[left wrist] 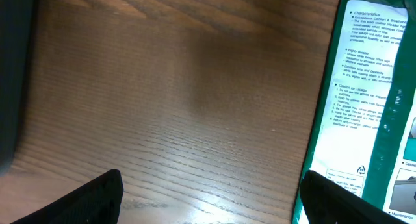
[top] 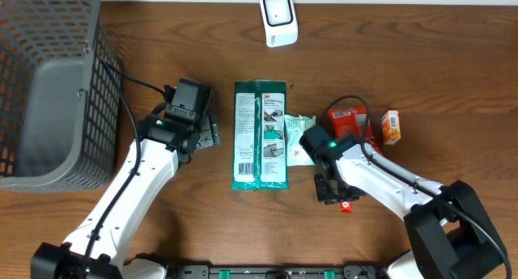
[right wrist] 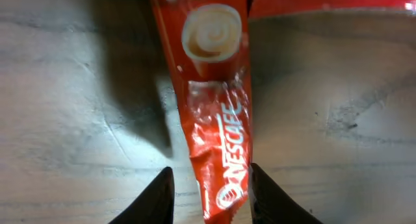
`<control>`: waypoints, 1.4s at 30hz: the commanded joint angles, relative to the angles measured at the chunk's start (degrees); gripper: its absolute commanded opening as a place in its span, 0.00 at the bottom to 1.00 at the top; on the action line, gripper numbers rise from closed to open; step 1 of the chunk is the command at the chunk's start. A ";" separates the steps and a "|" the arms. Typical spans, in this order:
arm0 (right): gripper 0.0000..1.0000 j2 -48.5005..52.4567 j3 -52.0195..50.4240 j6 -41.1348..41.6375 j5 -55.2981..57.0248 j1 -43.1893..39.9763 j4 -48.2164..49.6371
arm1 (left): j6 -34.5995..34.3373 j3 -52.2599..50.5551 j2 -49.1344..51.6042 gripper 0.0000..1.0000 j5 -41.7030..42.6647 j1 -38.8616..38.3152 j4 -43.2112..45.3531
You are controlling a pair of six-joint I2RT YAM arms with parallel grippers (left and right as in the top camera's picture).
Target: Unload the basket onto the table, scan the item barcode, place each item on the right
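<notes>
We see the left arm [top: 146, 170] reach from the lower left corner of the overhead view up and to the right. It ends well above the counter [top: 421, 61], between the grey basket [top: 48, 85] and the green package [top: 261, 133]. The left jaws stand wide apart over bare wood with nothing between them.

The right arm [top: 380, 178] comes in from the lower right corner and bends down right of centre, just beside the green package. The right jaws straddle the red Nescafé sachet [right wrist: 218, 120], which lies flat on the counter. One of the fingers [right wrist: 156, 198] stands on each long edge, but we cannot tell whether they pinch it or stand loose.

In the right wrist view the sachet's long axis runs top to bottom. The cup picture points to the top and the lettering runs down toward the bottom edge. It lies well apart from the white scanner [top: 279, 19] at the top centre.
</notes>
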 commanded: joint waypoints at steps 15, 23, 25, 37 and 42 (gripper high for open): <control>0.32 0.37 -4.26 2.23 1.68 0.02 5.16 | -0.55 -0.26 0.37 0.88 -0.48 0.15 -0.13; 0.16 0.35 -7.32 2.16 -2.60 0.02 13.18 | -0.55 -0.26 0.37 0.88 -0.46 0.15 -0.13; 0.13 0.35 -7.30 2.16 -3.28 0.02 13.90 | -0.52 -0.26 0.37 0.88 -0.48 0.15 -0.13; 0.31 0.33 4.59 -4.72 -3.41 0.02 6.51 | -0.55 -0.26 0.37 0.88 -0.46 0.15 -0.13; 0.49 0.37 7.48 -2.58 -2.60 0.02 -1.81 | -0.55 -0.26 0.37 0.88 -0.46 0.13 -0.13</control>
